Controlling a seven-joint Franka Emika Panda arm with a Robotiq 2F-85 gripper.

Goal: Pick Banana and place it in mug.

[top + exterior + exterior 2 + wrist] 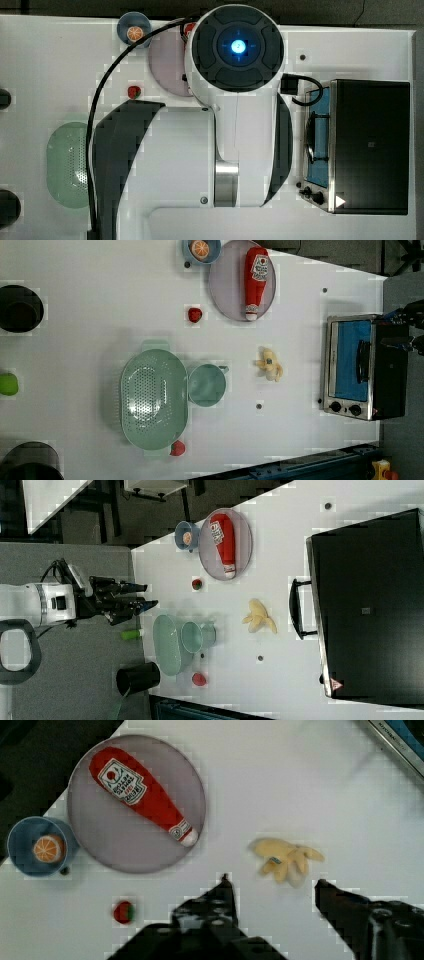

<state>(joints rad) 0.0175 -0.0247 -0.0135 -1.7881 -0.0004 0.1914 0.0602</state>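
Note:
The banana [286, 860] is a pale yellow peeled plush lying flat on the white table [300, 430], also seen as the banana [270, 365] and the banana [258, 616]. The mug [206, 385] is a small round pale teal cup standing against the green basket; it is the mug [197, 636] in the right view. My gripper [272, 885] hangs open well above the table with nothing between its fingers, and the banana lies just beyond the fingertips in the wrist view. In the right view the gripper [150, 594] sits to the right view's left of the mug.
A perforated green basket [154, 399] touches the mug. A plate [225, 295] carries a ketchup bottle [255, 280], beside a blue bowl [201, 250] with an orange slice. A strawberry [195, 315], a toaster oven [360, 367] and black cups [20, 307] stand around.

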